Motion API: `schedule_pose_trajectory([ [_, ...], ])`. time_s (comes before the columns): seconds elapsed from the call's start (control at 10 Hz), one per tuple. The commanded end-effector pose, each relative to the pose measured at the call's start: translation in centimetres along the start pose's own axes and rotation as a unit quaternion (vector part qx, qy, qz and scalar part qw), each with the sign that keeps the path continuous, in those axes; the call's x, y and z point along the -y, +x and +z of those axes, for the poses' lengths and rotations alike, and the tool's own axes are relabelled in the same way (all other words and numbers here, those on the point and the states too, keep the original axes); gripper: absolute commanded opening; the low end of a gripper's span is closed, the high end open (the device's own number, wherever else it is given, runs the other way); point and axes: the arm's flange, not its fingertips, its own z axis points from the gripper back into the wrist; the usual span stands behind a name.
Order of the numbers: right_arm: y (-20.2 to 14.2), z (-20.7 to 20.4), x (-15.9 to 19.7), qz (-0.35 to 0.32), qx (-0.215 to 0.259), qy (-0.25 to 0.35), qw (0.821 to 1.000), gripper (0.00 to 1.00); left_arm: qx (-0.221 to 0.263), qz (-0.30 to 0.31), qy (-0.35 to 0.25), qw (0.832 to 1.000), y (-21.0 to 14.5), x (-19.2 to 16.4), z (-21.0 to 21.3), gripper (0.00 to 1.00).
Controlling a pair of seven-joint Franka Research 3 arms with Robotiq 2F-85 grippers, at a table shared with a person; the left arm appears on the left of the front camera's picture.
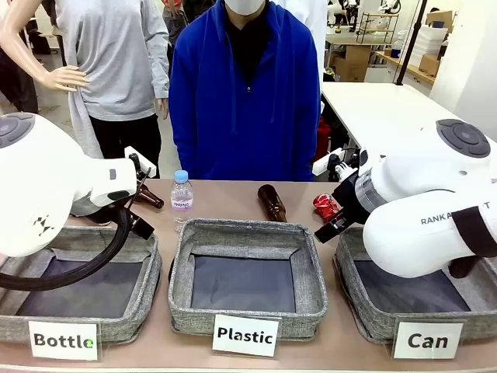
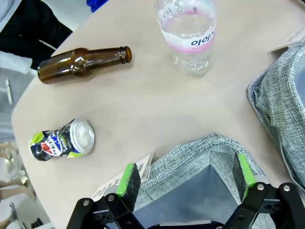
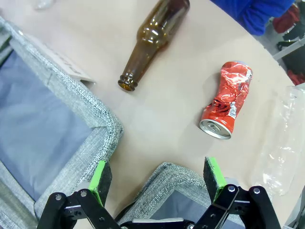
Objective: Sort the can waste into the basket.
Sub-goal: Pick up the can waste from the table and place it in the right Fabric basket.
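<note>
The worktop (image 1: 233, 203) is light brown and smooth, with a rounded corner. Behind it, on the right, stands a long white table (image 1: 388, 105), and past that are brown boxes (image 1: 353, 66) and a shelf (image 1: 378, 23) far back. A white wall (image 1: 477, 62) runs along the right side, the floor (image 1: 54, 105) is pale grey, and the room is bright with soft, even light all over.

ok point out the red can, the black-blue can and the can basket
red can (image 3: 228, 101), right wrist view, on its crushed side
black-blue can (image 2: 51, 144), left wrist view, on its printed side
basket (image 1: 347, 268), front view, on its grey woven side rim
</note>
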Motion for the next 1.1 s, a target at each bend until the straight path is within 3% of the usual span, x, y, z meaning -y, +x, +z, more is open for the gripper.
schedule_pose_trajectory([
  [0.0,0.0,0.0,0.0,0.0,0.0,0.0,1.0,1.0,0.0,0.0,0.0,1.0,0.0,0.0,0.0,1.0],
  [0.2,0.2,2.0,0.5,-0.004,-0.014,0.03,0.999,1.0,0.0,0.0,0.0,1.0,0.0,0.0,0.0,1.0],
  [0.3,0.8,5.4,1.3,-0.049,-0.006,0.104,0.993,1.0,0.015,-0.008,-0.022,1.0,0.2,-0.6,3.8,1.0],
  [0.4,1.0,9.2,3.1,-0.128,-0.019,0.169,0.977,1.0,0.064,0.029,-0.054,0.996,0.3,-1.1,7.6,1.0],
  [0.6,-1.7,16.3,7.2,-0.255,0.013,0.265,0.93,1.0,0.02,0.123,-0.183,0.975,-1.2,-2.4,13.5,1.0],
  [0.7,-3.6,17.8,8.5,-0.287,0.024,0.285,0.914,1.0,0.037,0.13,-0.273,0.952,-3.7,-4.0,15.6,1.0],
  [0.8,-6.5,18.9,11.0,-0.336,0.043,0.294,0.894,1.0,0.073,0.155,-0.32,0.932,-7.0,-7.3,17.2,1.0],
  [1.0,-12.9,19.5,16.3,-0.453,0.106,0.324,0.824,1.0,0.147,0.313,-0.341,0.874,-13.6,-14.2,18.6,1.0],
])
